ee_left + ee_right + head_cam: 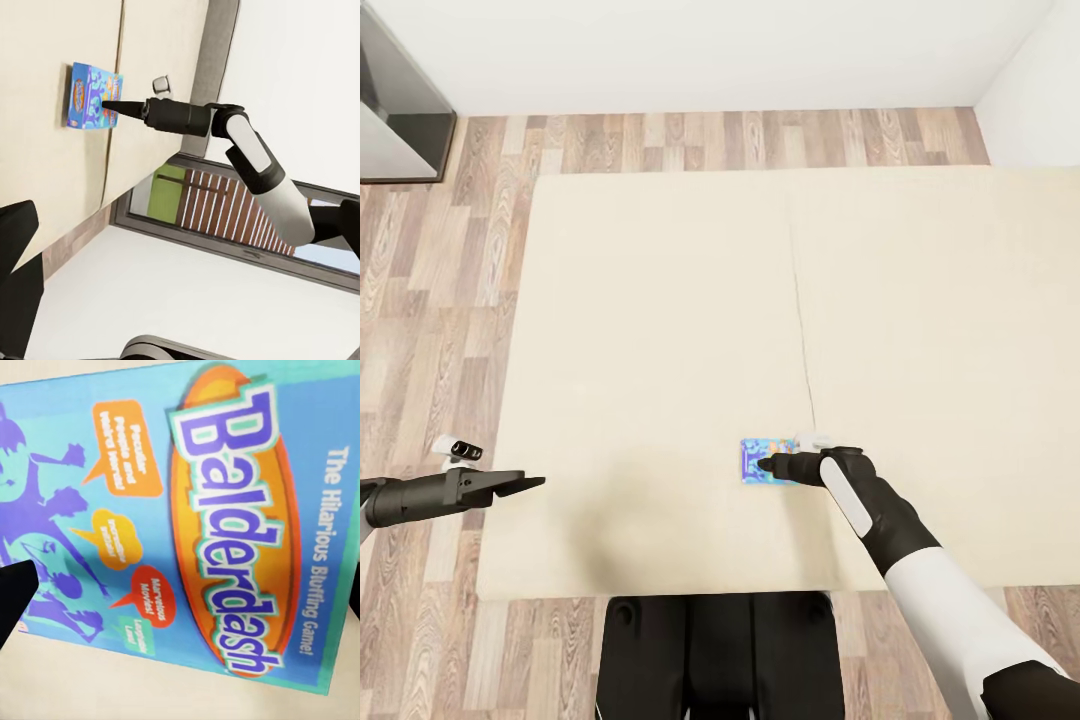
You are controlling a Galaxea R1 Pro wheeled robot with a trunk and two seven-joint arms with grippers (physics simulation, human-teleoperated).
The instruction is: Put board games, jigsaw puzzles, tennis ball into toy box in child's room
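Balderdash, the blue board game (187, 525), sits right under your right wrist camera, its printed lid face up on the bed (660, 300). From the head view you can see it lying flat on the beige mattress near the edge closest to you, just beside the seam that runs down the middle. Your right claw (770, 465) points down at the near end of that box, with its tips over or at the lid; whether they touch it I cannot tell. Dark finger edges show at both sides of the wrist picture with the box between them, so the claw looks spread wide and grasps nothing yet. That wide stance suits a flat box: you probably need the fingers down past its edges before you clench.

Your left claw (520, 484) hangs over the bed's left edge, well apart from the game, empty, kept out of the way; I cannot tell if it is released or clenched.

Neither the toy box nor the worktop is in sight, so carrying comes afterwards.
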